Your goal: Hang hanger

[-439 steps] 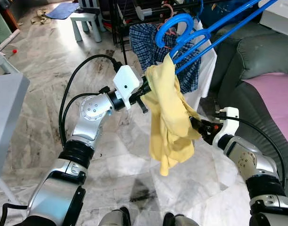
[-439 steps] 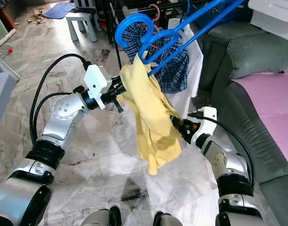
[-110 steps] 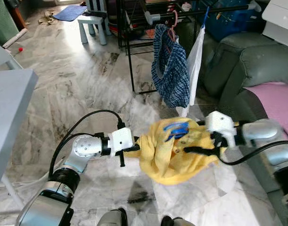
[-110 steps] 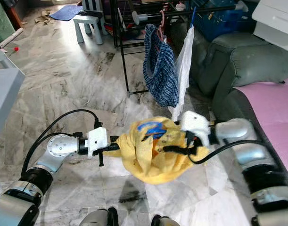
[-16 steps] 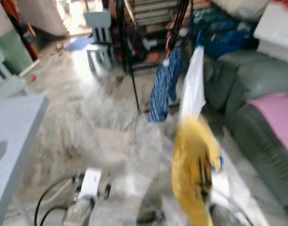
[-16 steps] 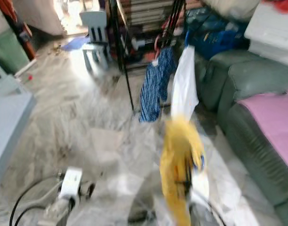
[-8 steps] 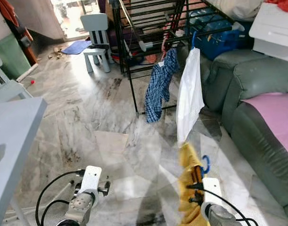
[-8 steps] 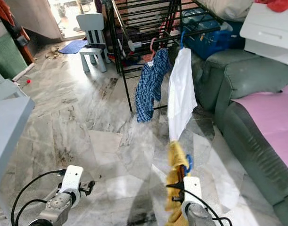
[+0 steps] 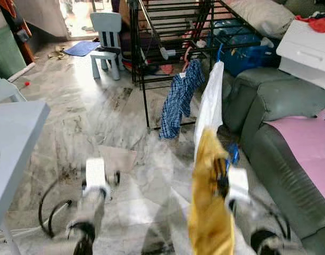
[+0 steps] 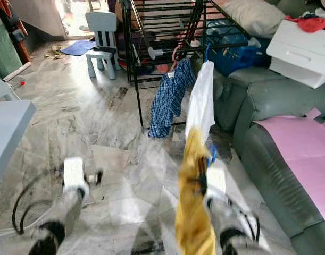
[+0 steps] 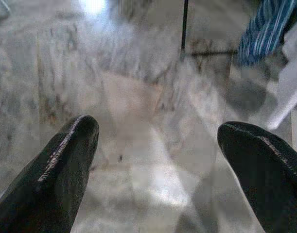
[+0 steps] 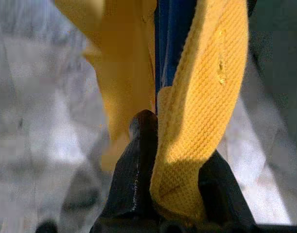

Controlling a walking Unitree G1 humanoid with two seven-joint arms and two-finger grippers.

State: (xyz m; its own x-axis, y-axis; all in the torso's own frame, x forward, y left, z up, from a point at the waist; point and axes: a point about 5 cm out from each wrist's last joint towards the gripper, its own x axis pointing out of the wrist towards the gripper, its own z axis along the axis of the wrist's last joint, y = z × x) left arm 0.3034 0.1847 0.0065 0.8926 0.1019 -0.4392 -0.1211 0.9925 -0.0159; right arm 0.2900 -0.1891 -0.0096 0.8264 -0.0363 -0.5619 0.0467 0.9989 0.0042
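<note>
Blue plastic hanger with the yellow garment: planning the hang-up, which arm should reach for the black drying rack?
Right. Its pincer already grips the yellow garment and blue hanger; the left pincer is open, low over the floor.

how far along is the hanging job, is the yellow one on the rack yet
Not yet. Done: the yellow garment is on its blue hanger. In hand: the right gripper is shut on both, in front of the drying rack; the left gripper is open with nothing between its fingers. Left: hooking it beside the white shirt and plaid shirt.
</note>
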